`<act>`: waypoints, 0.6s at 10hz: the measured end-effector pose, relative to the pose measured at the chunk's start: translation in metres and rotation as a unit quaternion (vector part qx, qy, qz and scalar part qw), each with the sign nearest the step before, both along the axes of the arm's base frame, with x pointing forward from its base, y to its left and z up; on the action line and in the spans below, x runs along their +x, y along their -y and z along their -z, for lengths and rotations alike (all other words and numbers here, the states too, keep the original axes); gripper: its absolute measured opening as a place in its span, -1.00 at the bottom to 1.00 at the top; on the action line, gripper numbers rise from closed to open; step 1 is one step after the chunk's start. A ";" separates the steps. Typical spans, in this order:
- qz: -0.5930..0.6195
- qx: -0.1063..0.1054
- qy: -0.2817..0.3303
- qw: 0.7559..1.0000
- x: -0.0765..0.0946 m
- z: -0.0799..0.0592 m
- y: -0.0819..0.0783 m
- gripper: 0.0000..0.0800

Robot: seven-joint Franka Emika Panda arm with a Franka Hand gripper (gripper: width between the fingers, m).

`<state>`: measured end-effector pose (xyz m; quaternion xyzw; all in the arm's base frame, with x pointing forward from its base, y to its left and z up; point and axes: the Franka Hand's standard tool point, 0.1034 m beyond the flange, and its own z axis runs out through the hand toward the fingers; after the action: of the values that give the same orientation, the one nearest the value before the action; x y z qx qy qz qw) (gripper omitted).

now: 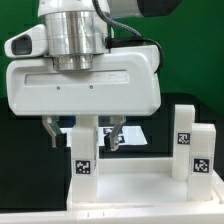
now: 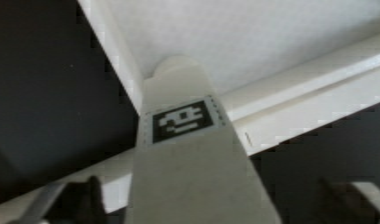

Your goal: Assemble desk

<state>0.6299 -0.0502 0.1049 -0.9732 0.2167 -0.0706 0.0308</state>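
The gripper (image 1: 85,138) hangs with its jaws spread wide, one dark finger (image 1: 49,131) on either side of an upright leg (image 1: 87,150) without visibly pinching it. That tagged leg rises from the desk top (image 1: 135,187) lying flat at the near edge of the black table (image 1: 20,160). More tagged legs (image 1: 191,143) stand upright at the exterior view's right.

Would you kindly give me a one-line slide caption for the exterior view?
Open gripper straddling a tagged white leg, another leg standing to the exterior view's right.
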 end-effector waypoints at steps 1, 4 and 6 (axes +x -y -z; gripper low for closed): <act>0.000 0.000 0.000 1.000 0.000 0.000 0.000 0.10; 0.188 0.025 -0.004 0.982 0.000 -0.001 0.001 -0.29; 0.375 0.059 -0.019 0.925 -0.002 -0.001 0.003 -0.29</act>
<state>0.6277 -0.0529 0.1061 -0.8183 0.5704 -0.0452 0.0553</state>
